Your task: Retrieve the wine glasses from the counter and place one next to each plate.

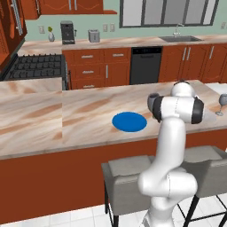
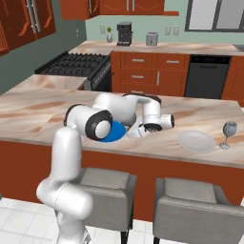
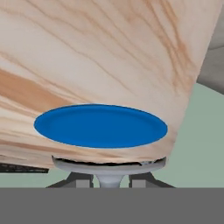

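Observation:
A bright blue plate (image 1: 129,121) lies on the bar, and in the hand view this blue plate (image 3: 100,126) sits just beyond the fingers. My gripper (image 3: 108,183) is shut on the stem of a wine glass (image 3: 109,165), whose round foot shows between me and the plate. From the right base, the gripper (image 2: 137,132) hangs low over the bar at the right edge of the blue plate (image 2: 116,135). A pale plate (image 2: 196,141) lies further right, with a second wine glass (image 2: 228,134) standing upright beside it. That glass (image 1: 223,104) also appears at the frame's right edge.
Two grey stools (image 2: 190,205) stand against the bar's (image 1: 66,115) near side. Behind it runs the counter (image 1: 115,43) with a coffee machine (image 1: 67,32), a toaster (image 1: 93,35) and a small vase (image 1: 51,35). A black stove (image 1: 35,65) is at the left.

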